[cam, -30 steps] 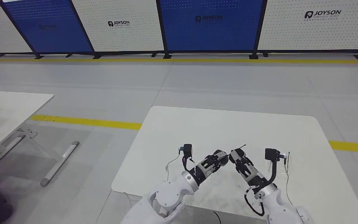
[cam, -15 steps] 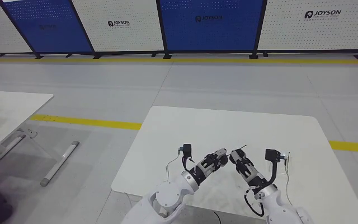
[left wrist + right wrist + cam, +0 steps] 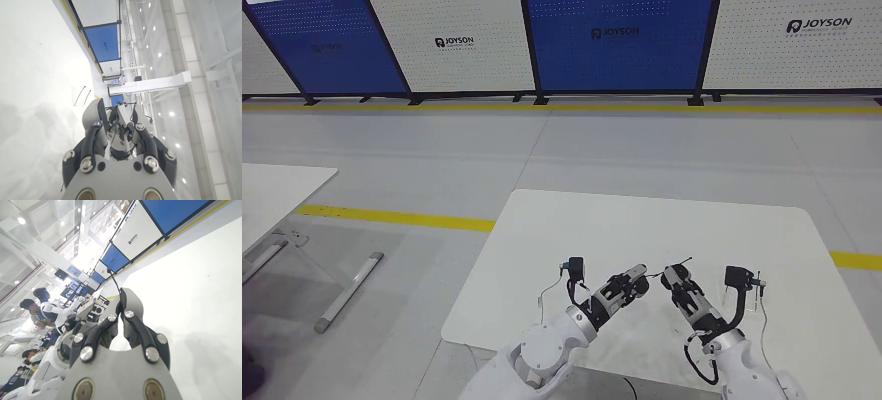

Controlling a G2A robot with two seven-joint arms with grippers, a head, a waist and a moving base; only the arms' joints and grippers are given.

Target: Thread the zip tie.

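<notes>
My right gripper (image 3: 121, 291) is shut on a black zip tie (image 3: 114, 280). The tie's square head (image 3: 109, 269) sticks up past the fingertips. From above, the right gripper (image 3: 672, 273) sits over the middle of the white table, and the zip tie (image 3: 683, 262) shows as a thin black line above it. My left gripper (image 3: 635, 278) hangs just beside it, a small gap apart. The left gripper (image 3: 117, 105) is open with nothing between its fingers and faces the right gripper. Two more black zip ties (image 3: 79, 95) lie side by side on the table.
The white table (image 3: 662, 220) stretches away from both grippers with bare surface all around. Its rounded far corner (image 3: 132, 273) and edge meet a grey floor with a yellow line. Blue and white panels stand behind.
The right gripper has drawn a little sideways away from the left gripper with the zip tie, widening the gap between them. The left gripper has hardly moved.
</notes>
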